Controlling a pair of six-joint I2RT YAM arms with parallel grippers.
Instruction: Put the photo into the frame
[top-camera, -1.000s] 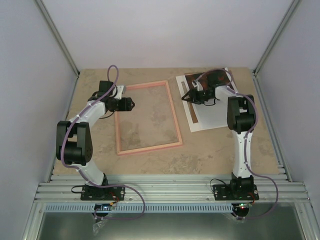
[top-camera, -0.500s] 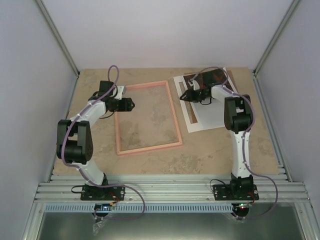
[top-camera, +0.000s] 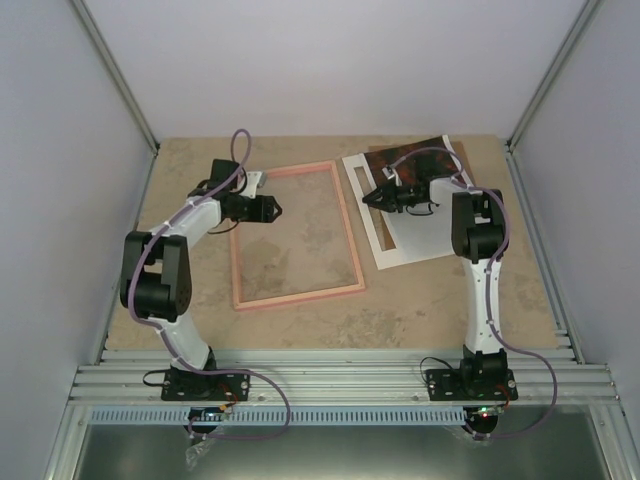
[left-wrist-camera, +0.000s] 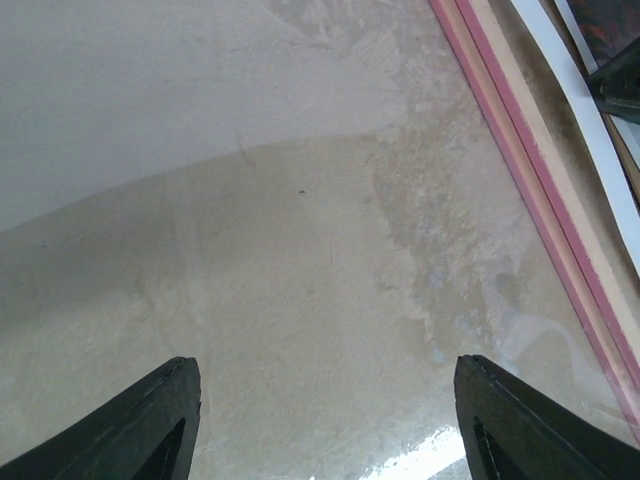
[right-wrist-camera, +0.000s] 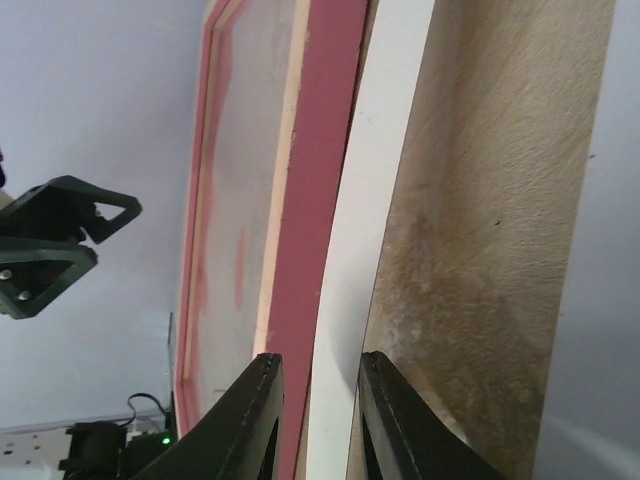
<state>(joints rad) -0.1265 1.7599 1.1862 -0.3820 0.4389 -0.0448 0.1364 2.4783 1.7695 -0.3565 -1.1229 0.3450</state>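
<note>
The pink frame (top-camera: 298, 296) lies flat mid-table. The photo (top-camera: 415, 235) lies to its right, mostly white, with dark print showing at its far end under the arm. My right gripper (top-camera: 378, 196) is at the photo's left edge. In the right wrist view its fingers (right-wrist-camera: 318, 420) are part open around the photo's white border (right-wrist-camera: 385, 150), right beside the frame's rail (right-wrist-camera: 320, 150). My left gripper (top-camera: 278, 210) is open and empty over the bare table inside the frame's far left part. The left wrist view shows its gap (left-wrist-camera: 330, 420), the frame's right rail (left-wrist-camera: 530, 190) and the photo's border (left-wrist-camera: 590, 120).
A brown strip (top-camera: 362, 186) shows near the photo's left edge; I cannot tell what it is. Grey walls close the table on three sides. The aluminium rail (top-camera: 330, 385) carrying both arm bases runs along the near edge.
My left gripper has moved right, a little further over the area inside the frame. My right gripper has drawn the photo's left edge slightly left, toward the frame.
</note>
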